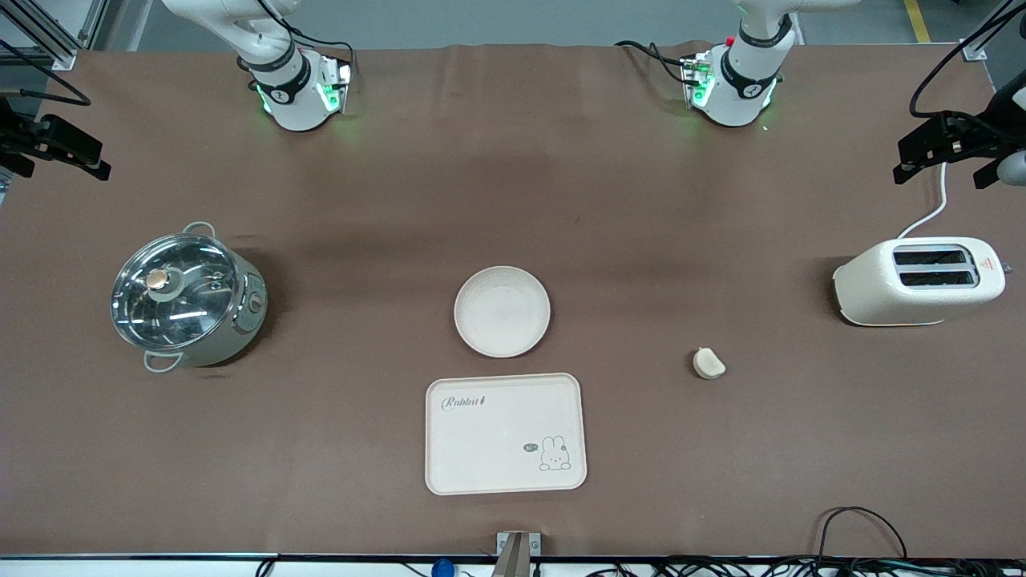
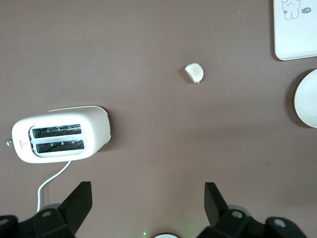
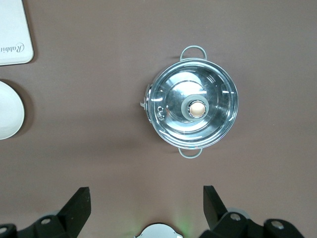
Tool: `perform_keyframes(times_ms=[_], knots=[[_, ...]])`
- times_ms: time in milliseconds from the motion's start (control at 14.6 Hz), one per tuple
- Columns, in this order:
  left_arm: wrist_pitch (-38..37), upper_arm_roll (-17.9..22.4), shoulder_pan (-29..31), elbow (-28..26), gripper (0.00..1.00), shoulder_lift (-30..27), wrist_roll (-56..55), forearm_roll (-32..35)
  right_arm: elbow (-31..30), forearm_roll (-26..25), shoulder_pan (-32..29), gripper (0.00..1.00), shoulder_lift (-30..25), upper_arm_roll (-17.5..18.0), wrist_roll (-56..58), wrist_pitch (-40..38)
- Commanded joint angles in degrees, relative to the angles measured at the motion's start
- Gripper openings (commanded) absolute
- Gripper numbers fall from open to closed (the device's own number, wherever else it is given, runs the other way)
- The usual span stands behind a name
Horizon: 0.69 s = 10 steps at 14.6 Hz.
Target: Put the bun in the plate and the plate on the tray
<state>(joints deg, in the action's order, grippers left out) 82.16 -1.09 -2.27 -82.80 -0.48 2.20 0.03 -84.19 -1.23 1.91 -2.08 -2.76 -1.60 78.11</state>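
Note:
The bun (image 1: 708, 364) lies on the brown table, toward the left arm's end and apart from the plate. It also shows in the left wrist view (image 2: 194, 72). The round cream plate (image 1: 502, 311) sits empty at the table's middle. The tray (image 1: 505, 433) with "Rabbit" lettering lies empty just nearer the front camera than the plate. My left gripper (image 2: 146, 191) is open and empty, held high beside the toaster. My right gripper (image 3: 146, 193) is open and empty, held high beside the pot. Both arms wait.
A cream toaster (image 1: 918, 280) with a white cord stands at the left arm's end. A steel pot (image 1: 186, 295) with a glass lid stands at the right arm's end. Cables hang along the table's front edge.

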Motion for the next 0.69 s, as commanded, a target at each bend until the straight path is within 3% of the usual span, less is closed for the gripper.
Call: perform_keyframes(times_ms=[0, 206, 412, 618], knots=[[-0.8, -0.1, -0.4, 3.4, 1.0, 1.6, -1.0, 2.2, -0.6, -0.6, 0.0, 1.0, -0.6, 0.1, -0.3, 0.5], [-0.9, -0.4, 0.0, 2.7, 1.0, 2.5, -1.9, 2.3, -0.7, -0.6, -0.1, 1.0, -0.6, 0.1, -0.3, 0.5], [0.7, -0.6, -0.7, 0.8, 1.0, 8.4, -1.8, 1.2, -0.8, -0.4, 0.0, 1.0, -0.6, 0.1, -0.4, 0.5], [12.9, -1.2, -0.6, -2.4, 1.0, 18.5, -2.7, -4.9, -2.9, 2.5, 0.5, 1.0, 1.5, 0.2, -0.5, 1.9]])
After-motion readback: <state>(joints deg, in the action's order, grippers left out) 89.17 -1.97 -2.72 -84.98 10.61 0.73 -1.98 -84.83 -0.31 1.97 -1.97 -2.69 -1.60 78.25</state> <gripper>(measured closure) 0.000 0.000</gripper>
